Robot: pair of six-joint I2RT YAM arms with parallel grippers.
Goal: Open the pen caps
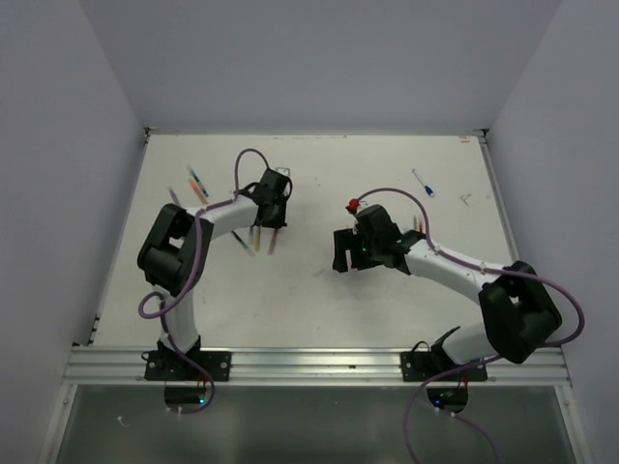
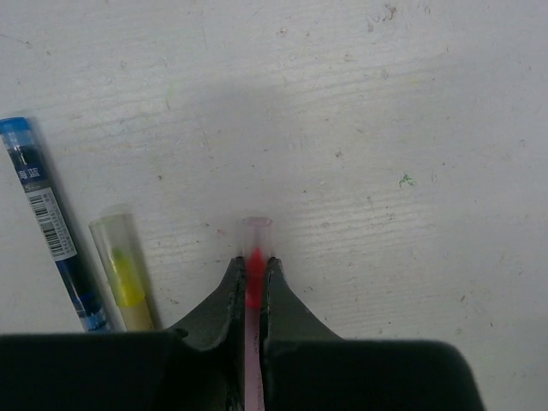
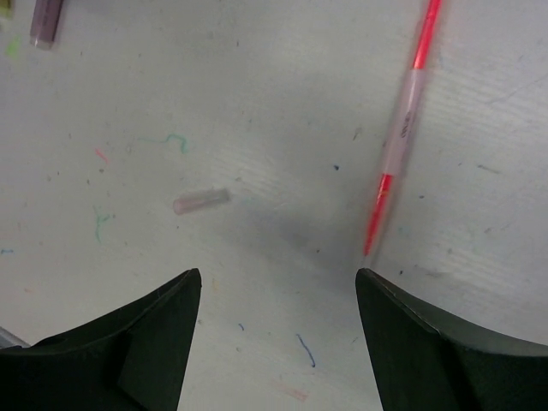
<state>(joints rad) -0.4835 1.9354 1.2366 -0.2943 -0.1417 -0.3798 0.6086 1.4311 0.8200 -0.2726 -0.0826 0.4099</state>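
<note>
My left gripper [image 2: 254, 259] is shut on a pink pen [image 2: 253, 291] with a red tip, close above the table. The pen's clear cap [image 2: 257, 229] sticks out past the fingertips. A blue pen [image 2: 47, 223] and a yellow pen [image 2: 124, 272] under a clear cap lie to its left. My right gripper [image 3: 278, 274] is open and empty above the table. A loose pale pink cap [image 3: 201, 201] lies ahead of it to the left. A blurred red pen [image 3: 402, 128] shows ahead to the right. In the top view the left gripper [image 1: 272, 205] and right gripper [image 1: 340, 249] are both near mid-table.
More pens [image 1: 254, 240] lie by the left arm [image 1: 196, 181] and below its gripper. A blue pen [image 1: 423, 182] lies at the back right. A purple pen end [image 3: 44, 21] shows at the far left. The table [image 1: 319, 300] carries ink marks, and walls stand on three sides.
</note>
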